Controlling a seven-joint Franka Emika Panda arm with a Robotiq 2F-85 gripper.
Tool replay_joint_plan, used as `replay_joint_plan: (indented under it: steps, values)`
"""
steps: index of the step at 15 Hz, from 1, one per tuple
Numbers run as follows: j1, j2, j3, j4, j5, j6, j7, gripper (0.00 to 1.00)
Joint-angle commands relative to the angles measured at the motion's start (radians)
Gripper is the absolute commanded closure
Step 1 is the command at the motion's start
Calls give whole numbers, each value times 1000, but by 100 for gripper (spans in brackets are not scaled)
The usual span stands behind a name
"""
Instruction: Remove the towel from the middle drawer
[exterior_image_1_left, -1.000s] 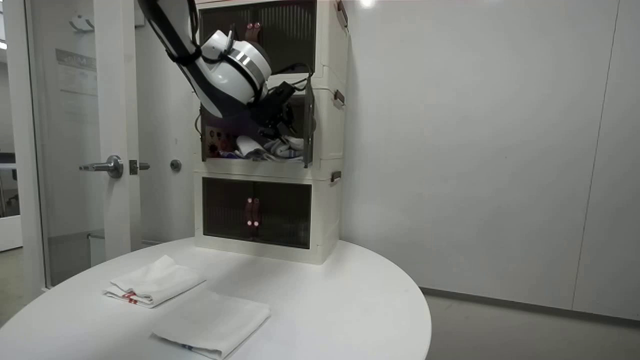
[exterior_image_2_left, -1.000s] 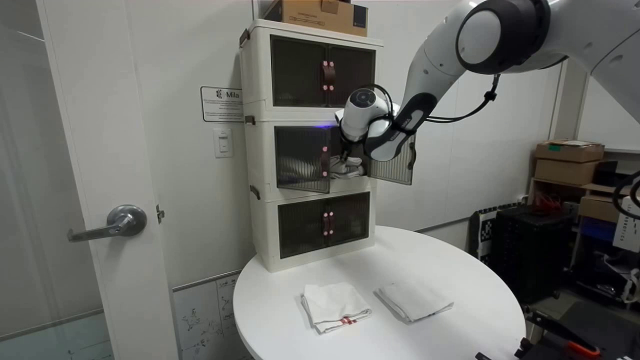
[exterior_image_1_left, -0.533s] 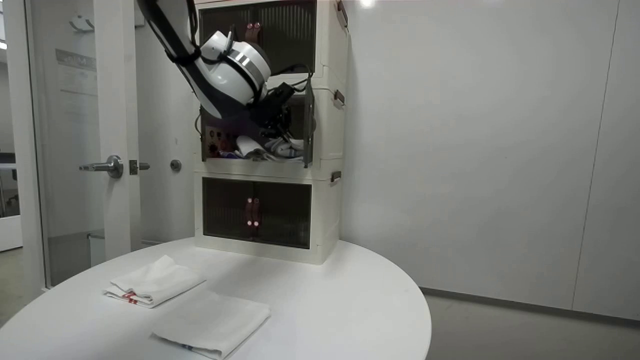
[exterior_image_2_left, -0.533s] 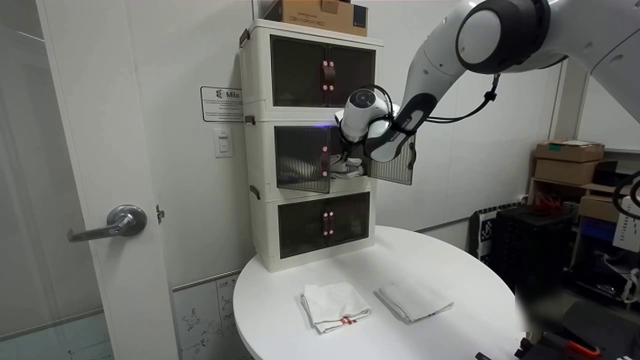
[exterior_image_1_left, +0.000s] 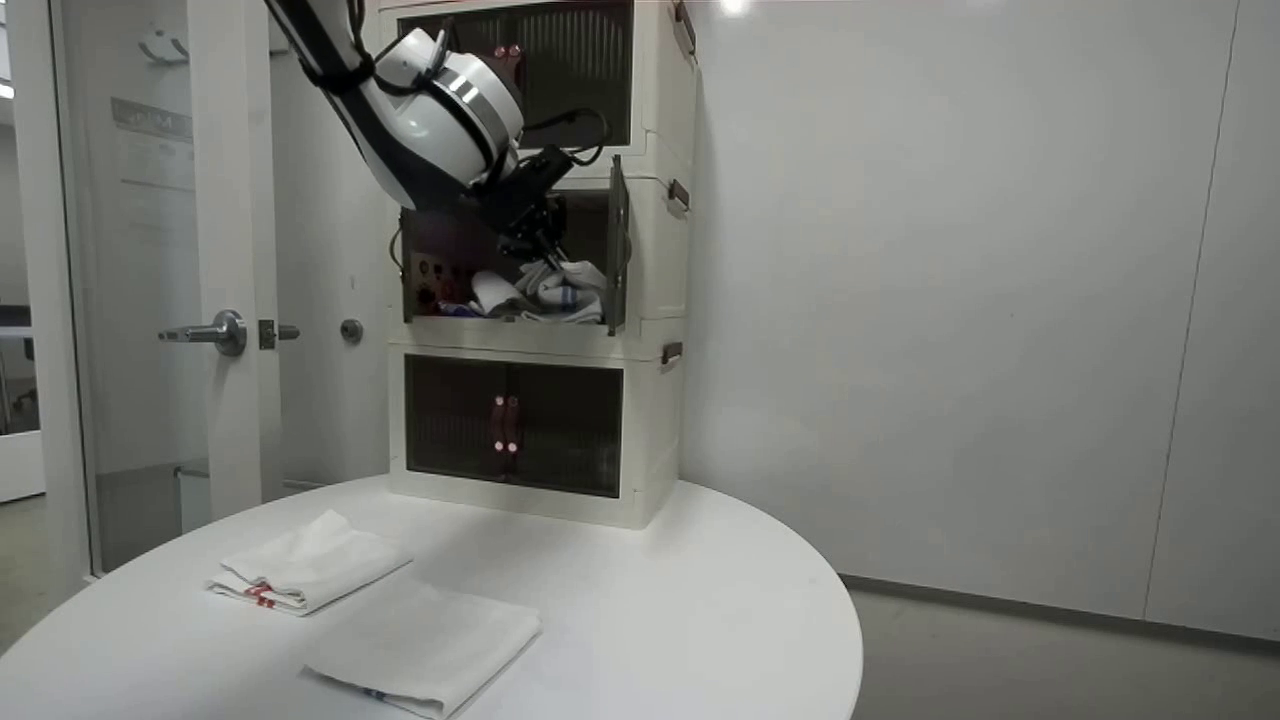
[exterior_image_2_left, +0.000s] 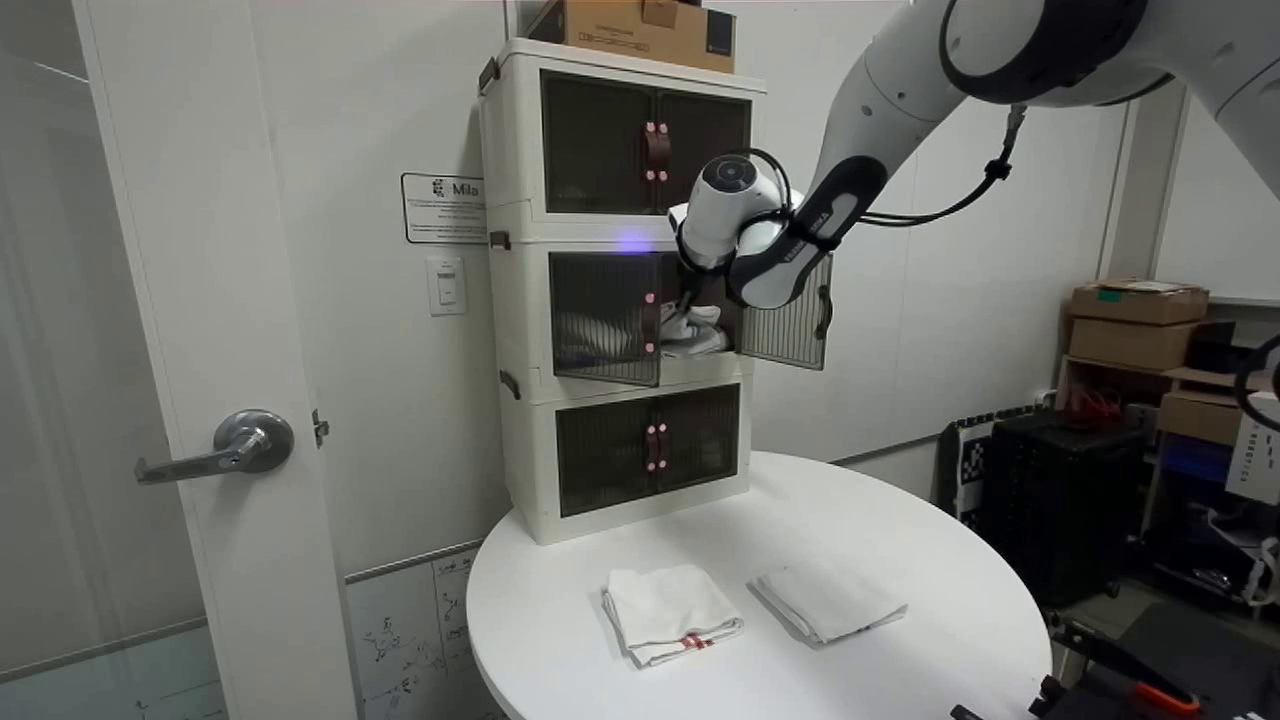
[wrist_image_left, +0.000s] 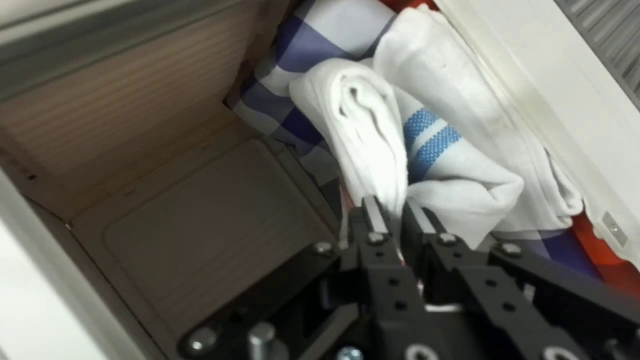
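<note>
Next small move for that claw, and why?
Probably lift the claw slightly: it looks closed on the white towel, inside the middle drawer. A folded cloth lies between that towel and the front sill, so pulling straight outward might drag it. Whether the blue-striped fold belongs to the towel, I can't tell.
</note>
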Motion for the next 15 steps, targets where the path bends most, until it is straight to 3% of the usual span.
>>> replay_joint_plan:
  steps: [1, 3, 4, 6, 7, 8, 10, 15]
  values:
    - [-25, -66, 46, -81, 42, -10, -49, 55]
    - [-33, -70, 56, -90, 50, -9, -54, 40]
    - [-35, -71, 57, -93, 44, -2, -62, 81]
    - [-42, -73, 65, -101, 49, -8, -75, 79]
    - [-42, -74, 65, -101, 49, -14, -74, 85]
    - [-45, -75, 68, -106, 52, -15, -77, 45]
    - [-56, -74, 78, -116, 62, -22, -93, 48]
    - [-91, -50, 109, -117, 109, -49, -152, 12]
